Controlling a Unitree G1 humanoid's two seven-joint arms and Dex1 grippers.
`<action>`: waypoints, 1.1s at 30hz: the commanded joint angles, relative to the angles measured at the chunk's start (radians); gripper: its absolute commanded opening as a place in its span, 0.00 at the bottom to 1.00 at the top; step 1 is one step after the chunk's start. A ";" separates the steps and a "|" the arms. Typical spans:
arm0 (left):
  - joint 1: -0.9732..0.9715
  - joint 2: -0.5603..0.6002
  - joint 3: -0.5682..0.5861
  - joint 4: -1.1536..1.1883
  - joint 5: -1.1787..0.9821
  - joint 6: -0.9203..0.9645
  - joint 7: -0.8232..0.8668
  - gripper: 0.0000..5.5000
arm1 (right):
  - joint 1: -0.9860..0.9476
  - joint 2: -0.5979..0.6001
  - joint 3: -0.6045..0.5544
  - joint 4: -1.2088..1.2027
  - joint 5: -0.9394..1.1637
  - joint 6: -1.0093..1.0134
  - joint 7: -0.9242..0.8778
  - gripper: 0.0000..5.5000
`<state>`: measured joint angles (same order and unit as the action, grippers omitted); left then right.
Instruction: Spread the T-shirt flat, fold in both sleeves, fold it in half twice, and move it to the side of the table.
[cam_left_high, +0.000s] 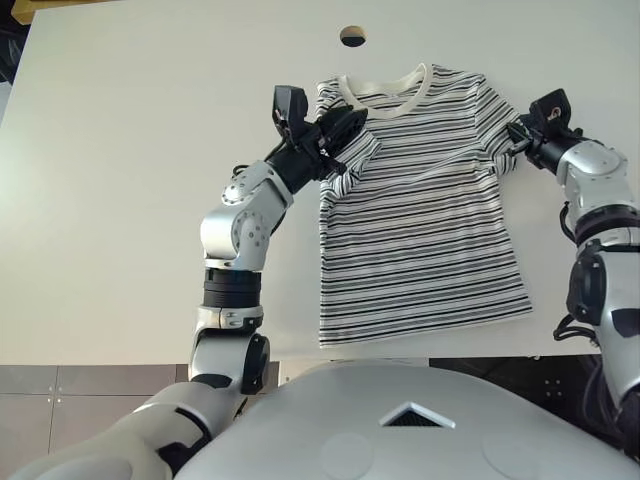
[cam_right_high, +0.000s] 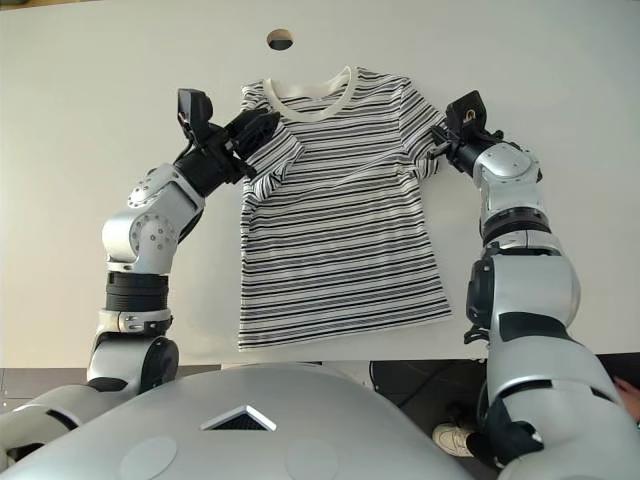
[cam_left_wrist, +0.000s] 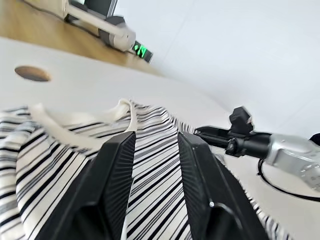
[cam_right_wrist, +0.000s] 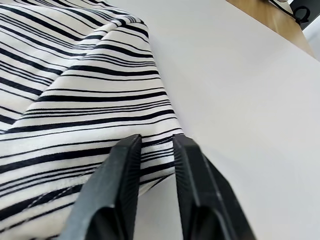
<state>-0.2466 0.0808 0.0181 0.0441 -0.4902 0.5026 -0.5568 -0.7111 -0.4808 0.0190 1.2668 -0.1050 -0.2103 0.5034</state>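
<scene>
A black-and-white striped T-shirt (cam_left_high: 420, 210) lies on the white table (cam_left_high: 130, 170), its cream collar pointing away from me. Its left sleeve (cam_left_high: 350, 165) is bunched and turned inward over the chest. My left gripper (cam_left_high: 348, 122) hovers at that shoulder, open, with striped cloth showing in the gap between its fingers (cam_left_wrist: 117, 170). At the outer hem of the right sleeve (cam_left_high: 497, 140) sits my right gripper (cam_left_high: 515, 133), open. Its fingers (cam_right_wrist: 122, 180) straddle the sleeve's edge low over the tabletop.
A round cable hole (cam_left_high: 352, 36) sits in the table behind the collar. Wide bare tabletop stretches to the left of the shirt. The shirt's bottom hem lies close to the table's front edge (cam_left_high: 120, 362).
</scene>
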 joint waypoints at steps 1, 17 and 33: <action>0.008 0.039 0.031 -0.068 -0.026 0.019 -0.001 0.29 | 0.003 0.003 -0.008 0.011 0.001 0.023 0.019 0.07; 0.012 0.082 0.062 -0.084 -0.043 0.010 0.005 0.29 | -0.021 -0.038 -0.071 -0.022 0.049 0.012 0.050 0.16; 0.011 0.086 0.065 -0.070 -0.044 0.020 0.013 0.29 | -0.003 -0.003 -0.077 0.037 0.033 0.077 0.066 0.27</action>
<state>-0.2377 0.1589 0.0824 -0.0297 -0.5349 0.5101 -0.5540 -0.7176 -0.5052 -0.0626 1.2901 -0.0664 -0.1600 0.5549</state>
